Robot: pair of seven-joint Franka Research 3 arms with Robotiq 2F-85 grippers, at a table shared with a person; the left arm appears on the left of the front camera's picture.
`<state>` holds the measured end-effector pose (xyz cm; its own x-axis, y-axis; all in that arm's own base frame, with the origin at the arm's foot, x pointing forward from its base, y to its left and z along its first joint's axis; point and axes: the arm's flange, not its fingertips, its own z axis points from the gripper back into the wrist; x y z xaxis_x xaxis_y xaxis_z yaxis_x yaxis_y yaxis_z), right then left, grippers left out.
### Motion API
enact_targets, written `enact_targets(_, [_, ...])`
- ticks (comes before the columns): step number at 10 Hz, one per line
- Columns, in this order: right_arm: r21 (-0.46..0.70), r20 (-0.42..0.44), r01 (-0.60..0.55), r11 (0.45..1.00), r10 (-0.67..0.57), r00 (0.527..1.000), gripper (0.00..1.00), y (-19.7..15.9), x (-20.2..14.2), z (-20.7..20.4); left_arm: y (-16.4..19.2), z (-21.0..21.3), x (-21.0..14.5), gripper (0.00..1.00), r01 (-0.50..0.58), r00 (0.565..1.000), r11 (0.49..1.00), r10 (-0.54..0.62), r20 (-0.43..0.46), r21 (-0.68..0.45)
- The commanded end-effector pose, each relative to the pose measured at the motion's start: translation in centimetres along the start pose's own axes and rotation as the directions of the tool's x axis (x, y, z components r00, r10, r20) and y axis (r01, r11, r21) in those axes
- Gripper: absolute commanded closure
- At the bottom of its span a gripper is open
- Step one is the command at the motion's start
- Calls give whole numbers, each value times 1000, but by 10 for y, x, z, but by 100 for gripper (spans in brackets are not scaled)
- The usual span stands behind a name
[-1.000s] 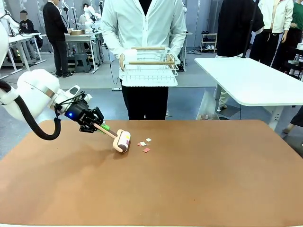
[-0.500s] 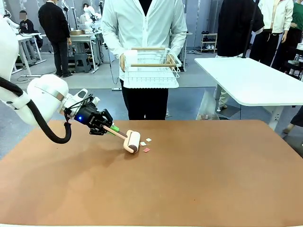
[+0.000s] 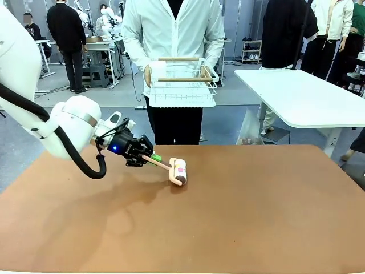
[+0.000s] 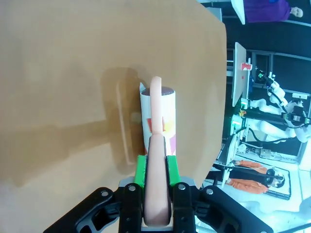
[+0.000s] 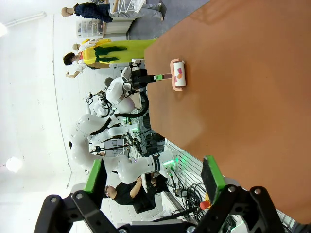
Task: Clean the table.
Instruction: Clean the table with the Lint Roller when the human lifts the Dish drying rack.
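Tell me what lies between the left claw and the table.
A lint roller: the left claw is shut on its handle, and its roll meets the table, seen in the front and left wrist views.

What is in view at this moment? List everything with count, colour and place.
table: one, reddish-brown, across the foreground.
lint roller: one, peach handle, white roll with coloured patches, on the table left of centre.
wire basket: one, white with wooden handles, held by the person.
second table: one, white, behind at right.
person: one, white top, at the far edge.
left gripper: one, black with green pads, shut on the lint roller's handle.
right gripper: one, black with green pads, open, holding nothing.
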<state>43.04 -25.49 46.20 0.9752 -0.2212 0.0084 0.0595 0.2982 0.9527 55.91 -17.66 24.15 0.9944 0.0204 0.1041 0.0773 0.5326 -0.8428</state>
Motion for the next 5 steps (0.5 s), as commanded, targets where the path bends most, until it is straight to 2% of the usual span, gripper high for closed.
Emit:
enact_targets(1, [3,1,-1,1000,1,1000,0,3,-2,0,14,-40,-20,81,40,999,999,-39,-29,25])
enact_targets(2, [3,1,-1,1000,1,1000,0,3,-2,0,7,-55,-24,81,57,994,998,-55,-99,20])
enact_targets(5, [3,1,-1,1000,1,1000,0,3,-2,0,-30,-75,-24,81,119,987,993,-120,-107,-16])
